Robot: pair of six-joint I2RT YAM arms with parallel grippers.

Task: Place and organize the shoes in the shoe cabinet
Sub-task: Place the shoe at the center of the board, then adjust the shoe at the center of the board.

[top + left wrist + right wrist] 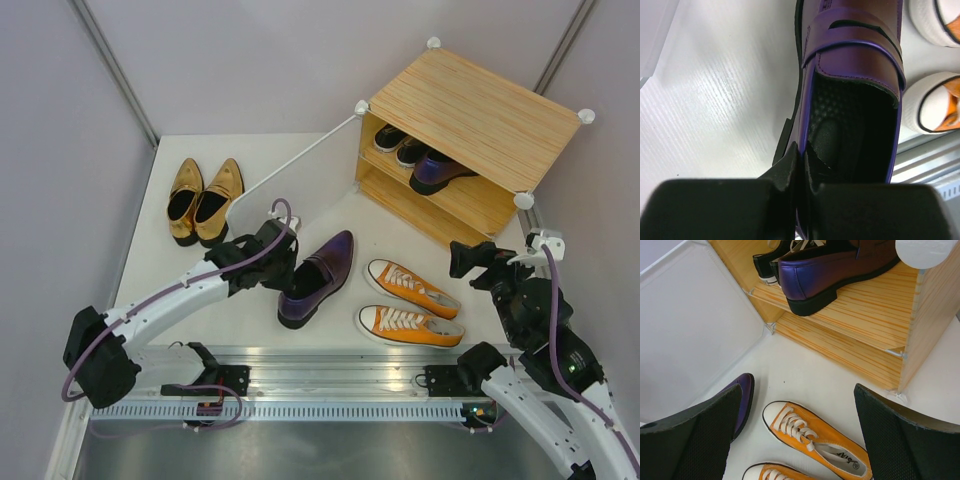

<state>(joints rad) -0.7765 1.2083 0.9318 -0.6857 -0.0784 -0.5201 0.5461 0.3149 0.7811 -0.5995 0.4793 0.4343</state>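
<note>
Lighting is bright, even and diffuse in all three views, apparently from overhead. Shadows are soft and short; a faint one lies beside the purple loafer (318, 277) on the white surface (335, 212). Gloss highlights show on the gold pumps (204, 200). In the wrist views the left claw (801, 156) and right claw (800, 440) are dark, near the lens and slightly soft. The overhead view is sharp.

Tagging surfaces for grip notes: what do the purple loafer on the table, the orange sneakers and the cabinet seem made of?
The purple loafer looks like smooth leather or a synthetic, glossy, judging by its sheen. The orange sneakers look like canvas, dull and cloth-like, with white rubbery toe caps. The cabinet looks like light wood or wood-look board, matte, with striped grain; which is unclear.
</note>
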